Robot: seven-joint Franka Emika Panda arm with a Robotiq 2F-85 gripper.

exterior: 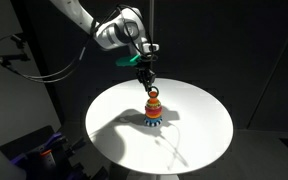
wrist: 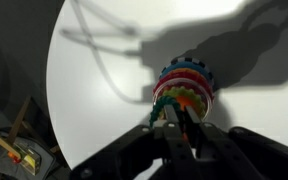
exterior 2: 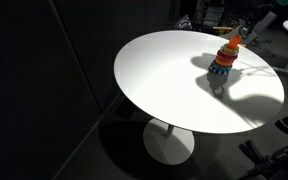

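Directly below the gripper [exterior: 149, 87] stands the ring stack [exterior: 153, 108], upright, with its top piece right at your fingertips. In the wrist view the fingers [wrist: 166, 128] sit close together about a loose green ring, held above the stack. You are clamped on it.

The stack narrows toward the top and looks light, so I judge a sideways nudge would tip it. Keep the wrist vertical and travel slowly, straight along the stack's axis, watching the coloured rings in the wrist view for any lean.

Around the stack, the table [exterior: 199, 125] spreads wide on every side of the gripper. Its edge is well apart, so you have room to correct.
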